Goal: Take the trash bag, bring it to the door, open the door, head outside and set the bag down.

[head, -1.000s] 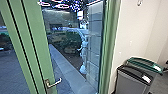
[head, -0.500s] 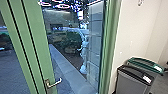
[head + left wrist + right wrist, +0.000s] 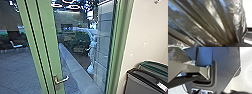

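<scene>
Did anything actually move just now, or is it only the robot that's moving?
Only the robot's view visibly moved: it swung slightly left, so the door, its handle and the bins appear further right. The handle's angle and the bins' side-by-side placement look unchanged.

The bag (image 3: 201, 25) was silvery grey, thin and glossy, its film wrinkled and drawn into long pleats that ran together toward one spot, close to the left wrist's camera. The door (image 3: 51, 47), ahead of the robot, had a green frame around clear glass and a metal lever handle (image 3: 62, 80). It looked closed.
</scene>
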Controlling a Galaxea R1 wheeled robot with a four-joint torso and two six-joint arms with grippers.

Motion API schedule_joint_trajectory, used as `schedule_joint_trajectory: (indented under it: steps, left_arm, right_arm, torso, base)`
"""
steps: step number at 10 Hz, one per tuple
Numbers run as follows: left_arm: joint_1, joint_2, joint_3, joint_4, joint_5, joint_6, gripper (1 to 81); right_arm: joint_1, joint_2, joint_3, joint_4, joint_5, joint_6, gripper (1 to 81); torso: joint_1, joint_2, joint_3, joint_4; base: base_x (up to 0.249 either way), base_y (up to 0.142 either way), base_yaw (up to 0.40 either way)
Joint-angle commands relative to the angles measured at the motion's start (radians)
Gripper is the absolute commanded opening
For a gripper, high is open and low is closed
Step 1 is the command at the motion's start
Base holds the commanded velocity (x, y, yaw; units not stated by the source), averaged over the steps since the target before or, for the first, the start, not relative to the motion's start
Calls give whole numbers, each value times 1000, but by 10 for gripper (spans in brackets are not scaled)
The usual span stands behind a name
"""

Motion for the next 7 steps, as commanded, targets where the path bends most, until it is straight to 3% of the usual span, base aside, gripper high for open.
schedule_joint_trajectory:
  steps: [1,4,7]
  left_arm:
    - [-45,-36,55,8,71,10,10]
    - [-33,-118,174,11,68,10,10]
    - [-20,-132,186,24,66,14,10]
  right_arm:
    - [43,-16,53,-5,-65,-5,811]
    - [38,-127,226,-1,-65,-5,811]
    - [34,-195,313,8,-46,-4,811]
  torso:
    - [0,0,0,0]
    - [0,0,0,0]
    - [0,0,0,0]
  base:
    - [0,0,313]
    - [0,0,312]
    - [0,0,313]
